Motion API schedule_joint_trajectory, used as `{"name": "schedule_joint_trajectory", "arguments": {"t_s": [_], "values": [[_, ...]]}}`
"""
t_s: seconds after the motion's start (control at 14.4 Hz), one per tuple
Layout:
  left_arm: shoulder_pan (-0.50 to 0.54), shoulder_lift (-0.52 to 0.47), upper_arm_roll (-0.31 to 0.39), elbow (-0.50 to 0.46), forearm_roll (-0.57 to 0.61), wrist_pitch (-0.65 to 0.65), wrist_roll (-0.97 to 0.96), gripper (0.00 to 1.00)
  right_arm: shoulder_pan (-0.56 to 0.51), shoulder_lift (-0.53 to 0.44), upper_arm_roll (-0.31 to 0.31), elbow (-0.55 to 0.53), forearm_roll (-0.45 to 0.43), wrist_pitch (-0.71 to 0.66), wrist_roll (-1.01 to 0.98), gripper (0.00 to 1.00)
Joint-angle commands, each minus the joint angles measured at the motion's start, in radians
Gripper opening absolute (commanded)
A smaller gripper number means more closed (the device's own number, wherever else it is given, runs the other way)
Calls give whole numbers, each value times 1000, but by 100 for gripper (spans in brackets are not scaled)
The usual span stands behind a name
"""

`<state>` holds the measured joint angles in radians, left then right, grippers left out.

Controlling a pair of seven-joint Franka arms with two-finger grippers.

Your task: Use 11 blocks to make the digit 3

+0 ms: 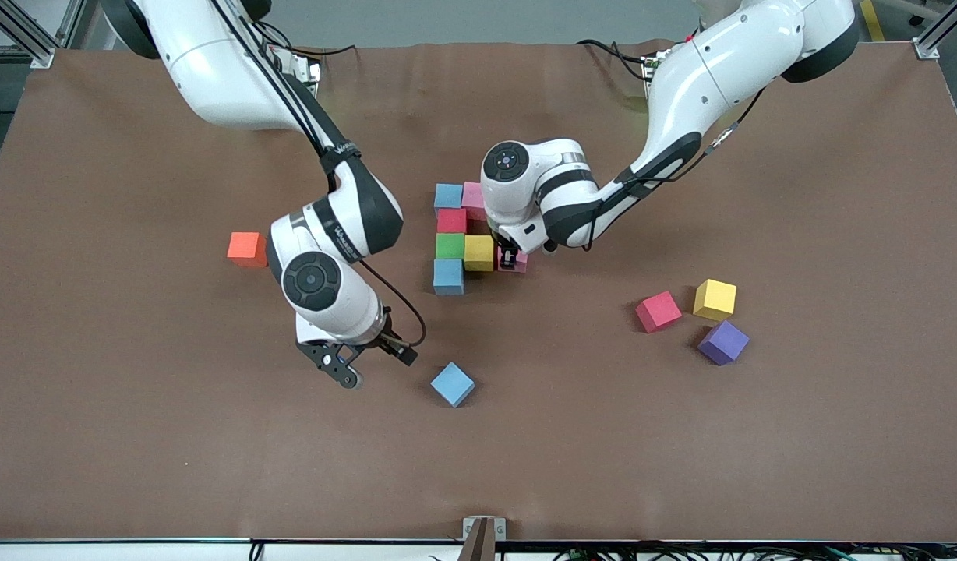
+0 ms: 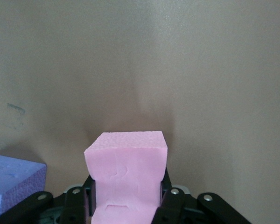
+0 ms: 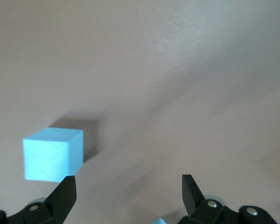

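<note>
While the left gripper pinches a pink cube down at the table just beside the yellow cube, the front view shows the partial figure: blue cube and a pink one farthest from the camera, then red, green touching the yellow, then blue nearest.

Right gripper hangs with jaws spread near a loose blue cube.

Loose toward the left arm's end: red, yellow, purple. Orange cube sits toward the right arm's end.

Left wrist view: fingers clamped on the pink cube, foam squeezed in at the grip; a purple cube is at the edge.

Right wrist view: fingers wide apart, nothing between them; the blue cube is on the table, clear of them.
</note>
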<state>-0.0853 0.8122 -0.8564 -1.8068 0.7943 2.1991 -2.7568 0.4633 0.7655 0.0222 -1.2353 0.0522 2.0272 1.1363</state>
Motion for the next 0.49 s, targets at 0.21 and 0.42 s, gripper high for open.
{"name": "schedule_joint_trajectory", "arguments": {"t_s": [0.21,0.42], "values": [[-31,-2,8,24,-13,7,-161,24,32,130,-28,177,-24,-31,80,100],[-37,2,13,24,-21,8,-161,24,21,77,-25,72,-63,-53,22,100]]}}
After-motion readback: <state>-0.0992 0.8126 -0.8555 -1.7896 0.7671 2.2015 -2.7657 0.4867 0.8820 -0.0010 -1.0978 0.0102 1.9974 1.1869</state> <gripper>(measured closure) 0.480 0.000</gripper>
